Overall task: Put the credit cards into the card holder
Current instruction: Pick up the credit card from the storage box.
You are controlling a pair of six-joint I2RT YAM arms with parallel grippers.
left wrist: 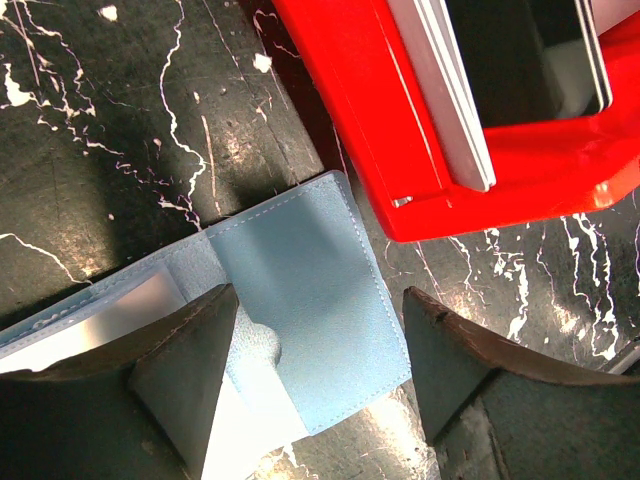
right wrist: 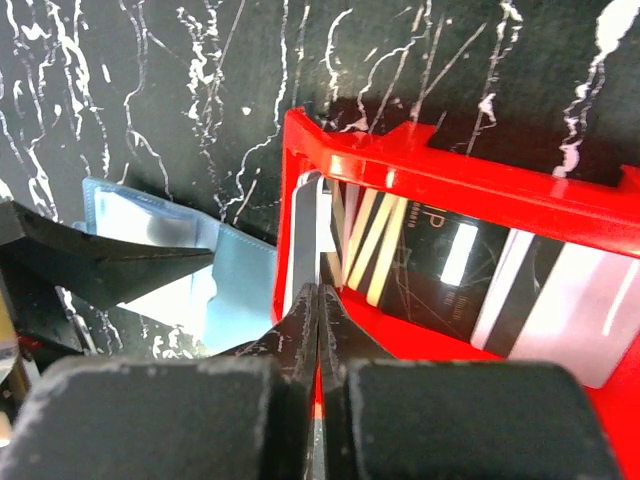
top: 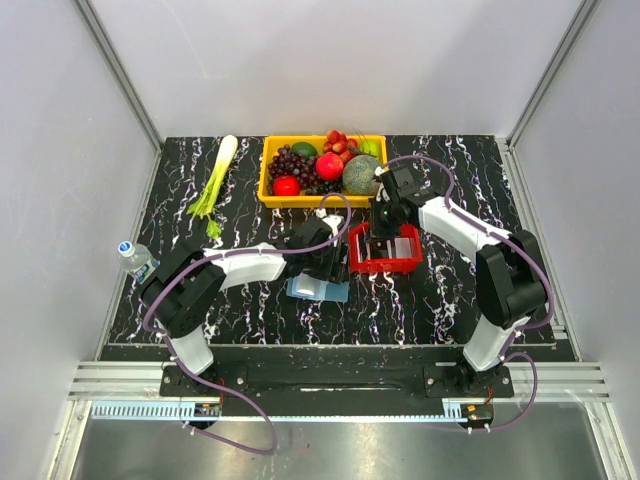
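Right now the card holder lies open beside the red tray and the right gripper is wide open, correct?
No: the right gripper is shut, per the right wrist view. The card holder does lie open beside the red tray.

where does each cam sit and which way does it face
Top: above and behind the robot, looking down on the table; left arm and right arm show.
Left wrist: on the left arm, looking down at the holder; open left gripper shows.
Right wrist: on the right arm, looking into the tray; right gripper shut on a card.
Shared: both wrist views show holder and tray.
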